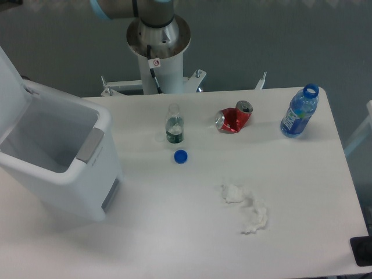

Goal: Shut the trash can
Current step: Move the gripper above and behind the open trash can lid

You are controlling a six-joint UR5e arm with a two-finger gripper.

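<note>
The trash can (64, 174) is a big white bin at the table's left end, tilted a little toward the camera. Its lid (10, 87) stands open, raised at the far left, and the inside shows bare white walls. A grey latch tab (88, 145) sits on the front rim. The arm's upper link (113, 7) runs off the top edge toward the left. Only a dark sliver of the arm's end (8, 3) shows in the top left corner, above the lid. The gripper's fingers are out of frame.
The robot's base column (158, 43) stands behind the table. On the table are a small glass bottle (174, 129), a blue cap (181, 156), a crushed red can (233, 118), a capped blue bottle (300, 111) and a crumpled tissue (247, 209).
</note>
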